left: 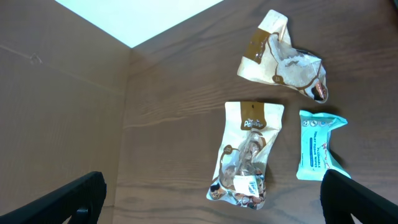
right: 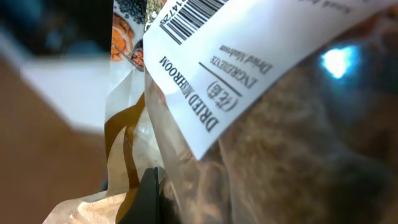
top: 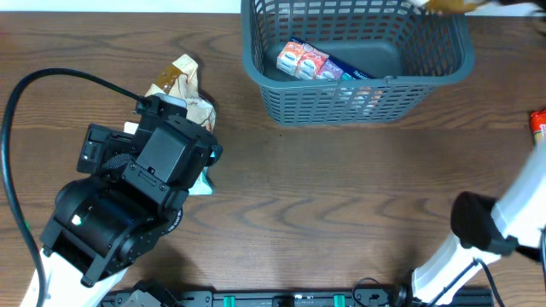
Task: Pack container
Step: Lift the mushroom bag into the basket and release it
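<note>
The dark grey-blue slotted container stands at the table's far middle. Small pink and orange packets and a dark blue one lie on its floor. My right gripper is at the container's far right corner, at the frame's top edge, shut on a clear dried mushroom packet that fills the right wrist view. My left gripper is open over the table's left. A cream snack packet lies well below its fingers, a crumpled cream packet beyond it, and a teal packet to the right.
A red packet shows at the right edge. The crumpled cream packet lies just past the left arm, and the teal packet peeks out from under it. A black cable loops at the left.
</note>
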{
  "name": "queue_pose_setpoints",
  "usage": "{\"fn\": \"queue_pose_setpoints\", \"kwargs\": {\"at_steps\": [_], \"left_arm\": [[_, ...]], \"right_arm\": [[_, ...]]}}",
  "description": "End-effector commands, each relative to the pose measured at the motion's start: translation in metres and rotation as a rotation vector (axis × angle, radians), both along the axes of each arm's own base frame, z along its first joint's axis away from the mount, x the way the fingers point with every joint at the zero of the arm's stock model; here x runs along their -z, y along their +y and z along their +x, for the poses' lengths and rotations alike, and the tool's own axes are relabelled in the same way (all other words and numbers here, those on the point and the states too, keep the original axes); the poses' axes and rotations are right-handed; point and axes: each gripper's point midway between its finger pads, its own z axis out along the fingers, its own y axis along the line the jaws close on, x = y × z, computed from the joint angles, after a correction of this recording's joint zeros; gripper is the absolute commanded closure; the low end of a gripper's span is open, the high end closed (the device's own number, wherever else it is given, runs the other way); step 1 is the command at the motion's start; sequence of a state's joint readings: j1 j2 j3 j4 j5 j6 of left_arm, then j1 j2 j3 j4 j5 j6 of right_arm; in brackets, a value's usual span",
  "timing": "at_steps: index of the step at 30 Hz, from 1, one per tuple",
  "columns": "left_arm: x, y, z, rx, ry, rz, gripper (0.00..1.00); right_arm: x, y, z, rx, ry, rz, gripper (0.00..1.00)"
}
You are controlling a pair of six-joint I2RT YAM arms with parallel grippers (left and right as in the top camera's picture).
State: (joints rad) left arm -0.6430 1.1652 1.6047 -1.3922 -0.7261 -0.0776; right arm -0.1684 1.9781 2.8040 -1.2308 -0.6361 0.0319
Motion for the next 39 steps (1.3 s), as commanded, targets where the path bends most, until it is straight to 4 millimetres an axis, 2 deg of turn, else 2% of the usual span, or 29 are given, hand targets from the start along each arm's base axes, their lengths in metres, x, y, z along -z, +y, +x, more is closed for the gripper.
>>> {"fn": "queue_pose_setpoints", "kwargs": {"at_steps": [1, 5, 12, 17, 18, 20, 22, 24, 26, 34, 36, 39], "left_arm": [[-0.002, 0.004, 0.0, -0.011, -0.006, 0.017, 0.01], [-0.002, 0.004, 0.0, -0.012, -0.006, 0.017, 0.01], [-0.002, 0.004, 0.0, -0.011, -0.006, 0.017, 0.01], [-0.002, 0.004, 0.0, -0.011, -0.006, 0.017, 0.01], [-0.002, 0.004, 0.0, -0.011, -0.006, 0.017, 0.01], [-0.002, 0.004, 0.0, -0.011, -0.006, 0.017, 0.01], [-0.002, 0.004, 0.0, -0.011, -0.006, 0.017, 0.01], [-0.002, 0.004, 0.0, -0.011, -0.006, 0.017, 0.01], [-0.002, 0.004, 0.0, -0.011, -0.006, 0.017, 0.01], [-0.002, 0.004, 0.0, -0.011, -0.005, 0.017, 0.01], [-0.002, 0.004, 0.0, -0.011, -0.005, 0.017, 0.01], [-0.002, 0.004, 0.0, -0.011, -0.006, 0.017, 0.01]], "right_arm": [[0.053, 0.013, 0.029, -0.086, 0.063, -0.126, 0.99], [0.105, 0.023, 0.053, -0.119, 0.179, -0.142, 0.99], [0.169, 0.037, 0.08, -0.16, 0.313, -0.127, 0.99], [0.222, 0.027, 0.094, -0.072, 0.461, -0.14, 0.97], [0.23, 0.026, 0.096, -0.062, 0.482, -0.146, 0.95], [0.246, 0.027, 0.097, -0.06, 0.524, -0.148, 0.84], [0.256, 0.027, 0.098, -0.053, 0.557, -0.134, 0.65], [0.258, 0.028, 0.098, -0.043, 0.57, -0.12, 0.21], [0.257, 0.028, 0.1, -0.035, 0.567, -0.111, 0.1], [0.235, 0.035, 0.104, -0.036, 0.522, -0.034, 0.01], [0.217, 0.04, 0.103, -0.063, 0.475, -0.004, 0.01], [0.169, 0.044, 0.101, -0.072, 0.356, 0.04, 0.01]]}}
